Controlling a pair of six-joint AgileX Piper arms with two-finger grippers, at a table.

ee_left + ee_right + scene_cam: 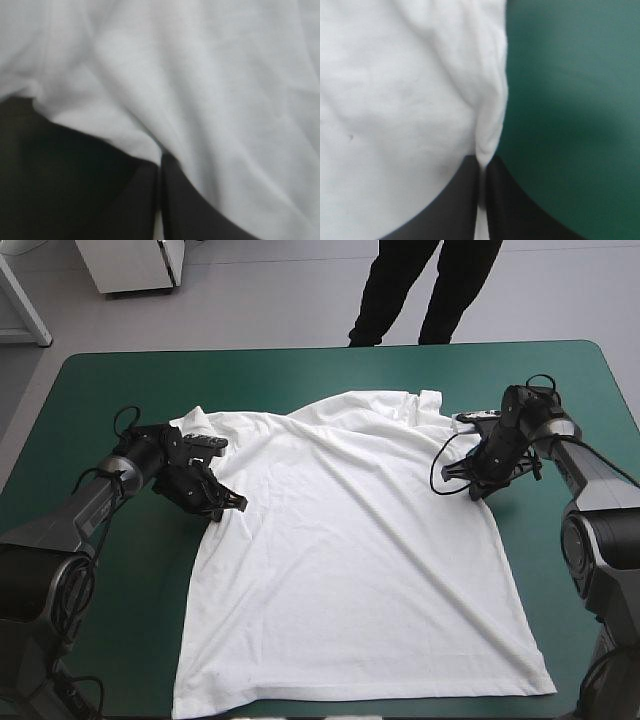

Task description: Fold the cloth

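A white short-sleeved T-shirt (350, 560) lies spread on the teal-green cover, its hem toward the near edge and its collar toward the far edge. My left gripper (225, 505) pinches the shirt's left side below the sleeve. In the left wrist view the black fingers (135, 200) meet in an arch with white cloth (210, 90) caught between them. On the shirt's right edge near the sleeve, my right gripper (474, 488) is shut. Its wrist view shows a ridge of the T-shirt (487, 125) rising from between the fingers (510, 200).
Bare teal-green cover (120, 570) runs along the left of the shirt and bare cover (560, 400) lies to the right and behind. The shirt's hem (360, 695) lies close to the table's near edge.
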